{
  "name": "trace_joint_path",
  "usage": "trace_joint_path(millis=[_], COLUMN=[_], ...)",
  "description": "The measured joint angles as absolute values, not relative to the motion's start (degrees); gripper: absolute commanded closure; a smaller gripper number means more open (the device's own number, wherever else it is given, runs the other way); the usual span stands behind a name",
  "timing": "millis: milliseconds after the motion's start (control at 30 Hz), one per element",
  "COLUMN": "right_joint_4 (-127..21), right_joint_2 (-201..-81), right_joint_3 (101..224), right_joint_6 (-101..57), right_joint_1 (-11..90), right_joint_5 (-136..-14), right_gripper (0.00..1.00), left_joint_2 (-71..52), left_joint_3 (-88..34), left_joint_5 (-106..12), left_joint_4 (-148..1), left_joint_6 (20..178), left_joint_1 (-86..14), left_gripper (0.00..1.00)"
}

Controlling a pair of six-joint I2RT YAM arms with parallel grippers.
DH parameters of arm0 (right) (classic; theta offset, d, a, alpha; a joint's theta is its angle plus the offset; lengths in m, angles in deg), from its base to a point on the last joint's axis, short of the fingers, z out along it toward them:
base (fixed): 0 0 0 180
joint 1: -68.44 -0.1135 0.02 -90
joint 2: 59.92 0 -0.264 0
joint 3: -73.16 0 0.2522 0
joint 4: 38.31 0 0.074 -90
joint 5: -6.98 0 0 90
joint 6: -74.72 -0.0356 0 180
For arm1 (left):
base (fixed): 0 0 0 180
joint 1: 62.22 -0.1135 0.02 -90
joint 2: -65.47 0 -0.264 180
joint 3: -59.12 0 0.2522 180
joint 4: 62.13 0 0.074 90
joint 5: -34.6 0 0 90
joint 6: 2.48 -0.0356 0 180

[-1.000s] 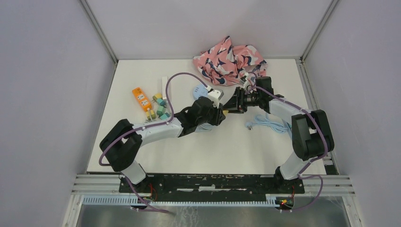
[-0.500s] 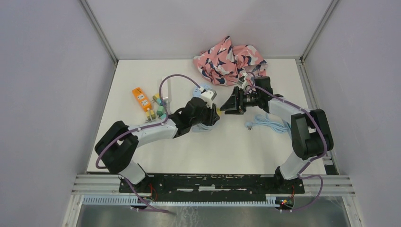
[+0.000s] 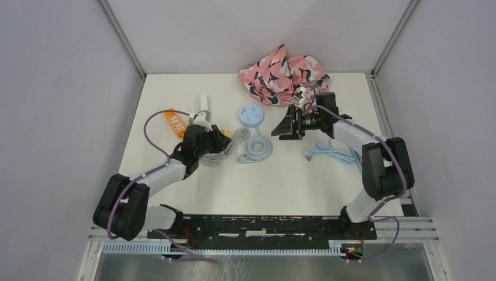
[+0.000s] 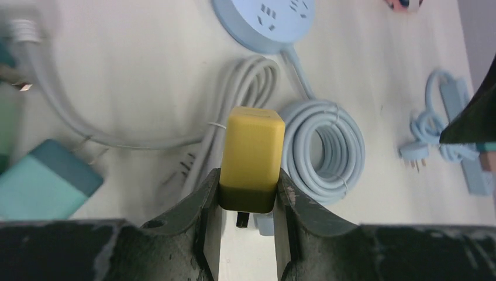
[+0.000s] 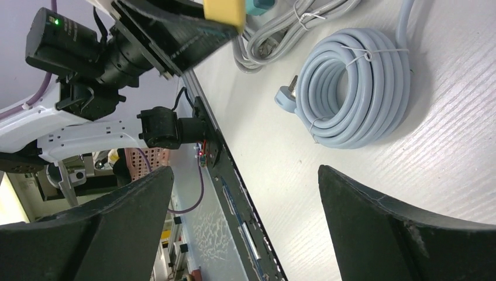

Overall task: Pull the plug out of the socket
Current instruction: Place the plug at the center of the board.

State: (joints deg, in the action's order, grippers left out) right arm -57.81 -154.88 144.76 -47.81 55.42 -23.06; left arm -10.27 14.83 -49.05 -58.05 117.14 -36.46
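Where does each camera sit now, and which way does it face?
Top external: above, behind the bases, looking down at the table; both arms show.
Left wrist: behind the left gripper, shut on the yellow plug, facing the round socket.
Right wrist: low, facing the left arm past the open right gripper.
Both wrist views share the coiled cable.

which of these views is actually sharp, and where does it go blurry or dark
Top external: evenly lit, soft shadows, sharp throughout. Left wrist: the yellow plug in the left gripper is crisp, but the far top-left corner goes soft. Right wrist: the coiled cable is sharp, while the open right gripper looms dark and soft-edged.
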Motion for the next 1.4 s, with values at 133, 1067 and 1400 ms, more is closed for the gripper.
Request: trace_joint_path(millis=[133, 1067, 1400], right_joint_4=[-58.4, -60.9, -64.9], right_joint_2=[-154.9, -154.9, -154.8], right_joint_3=[145.0, 145.7, 147.2], right_joint_6=[-47.0, -45.3, -41.2], right_joint_1=[55.4, 55.5, 55.5], right_joint_5=[-23.1, -22.6, -22.5], right_gripper=[0.00, 0.00, 0.00], left_joint_2=[-6.5, -10.7, -9.9], left_joint_3=[16.8, 8.1, 8.1], left_joint_5=[-48.7, -59.9, -59.6], left_joint_4=[-57.3, -73.9, -74.0], left_joint_6=[122.6, 141.3, 141.3], left_joint_1=[-43.4, -59.8, -59.8], left_gripper=[0.97, 0.29, 0.27])
